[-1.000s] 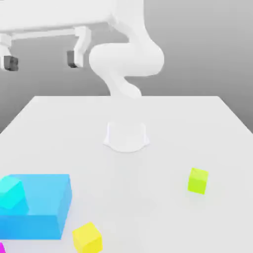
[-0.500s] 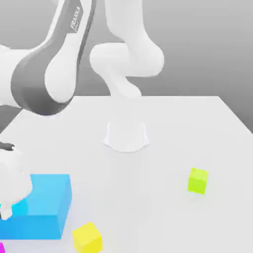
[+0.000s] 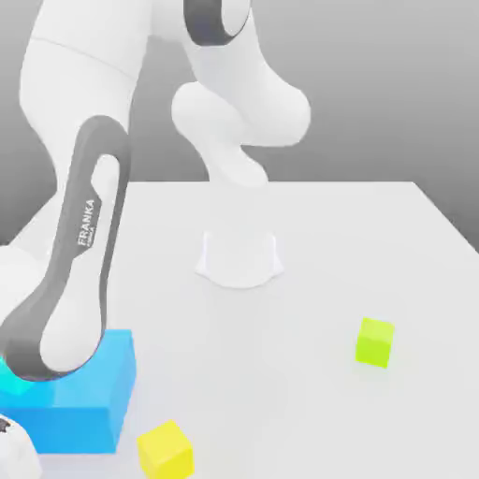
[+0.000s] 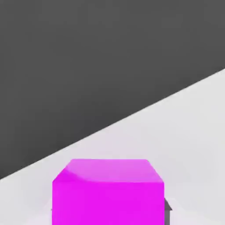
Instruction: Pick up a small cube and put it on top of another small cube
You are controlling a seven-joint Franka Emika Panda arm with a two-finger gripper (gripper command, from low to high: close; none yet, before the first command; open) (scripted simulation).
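The magenta-pink small cube [image 4: 107,193] sits on the white table, very close in front of the hand camera. In the exterior view my arm [image 3: 79,253] reaches down to the table's near corner on the exterior view's left. My gripper [image 3: 11,455] is low at that corner, at the frame's bottom edge. The cyan small cube [image 3: 9,382] stands on top of the big blue block [image 3: 84,398]. My arm covers most of it, leaving a bright sliver.
A yellow cube [image 3: 166,448] lies near the front edge, just to the exterior view's right of the blue block. A yellow-green cube [image 3: 375,341] stands alone on the right. The robot base [image 3: 239,257] is at the table's middle back.
My arm has swung from high at the back down to the front-left corner. It now covers the cyan cube and the spot where a magenta corner showed.
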